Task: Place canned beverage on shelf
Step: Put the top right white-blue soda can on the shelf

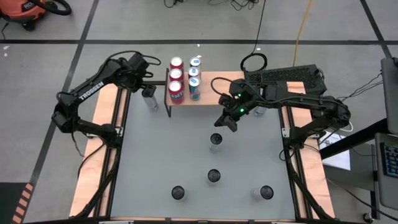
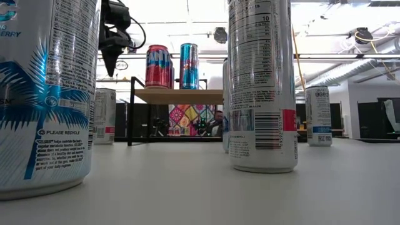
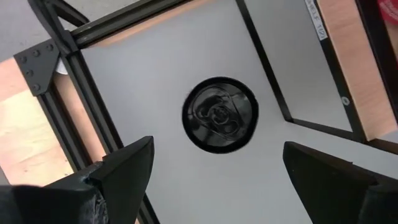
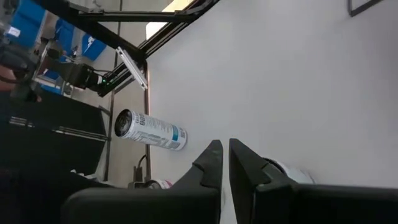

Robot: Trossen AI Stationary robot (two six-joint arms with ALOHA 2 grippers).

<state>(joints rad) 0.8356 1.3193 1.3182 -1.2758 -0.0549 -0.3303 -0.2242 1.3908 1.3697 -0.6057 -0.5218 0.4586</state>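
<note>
The shelf (image 1: 208,87), a low wooden rack on black legs, stands at the table's far edge with several red and blue cans (image 1: 176,63) upright on its left end. Just left of it a silver can (image 1: 149,98) stands on the table; the left wrist view looks down on its dark top (image 3: 219,114). My left gripper (image 3: 217,180) hovers above this can, pointing down and open, one finger out on each side and clear of it. In the low view it (image 2: 114,59) hangs over the can (image 2: 104,115). My right gripper (image 1: 225,121) is shut and empty, raised right of centre.
More cans stand upright on the grey table: one below my right gripper (image 1: 216,142), one at centre (image 1: 214,176), two near the front edge (image 1: 179,193) (image 1: 266,193), one by the right arm (image 1: 258,112). The shelf's right end is bare.
</note>
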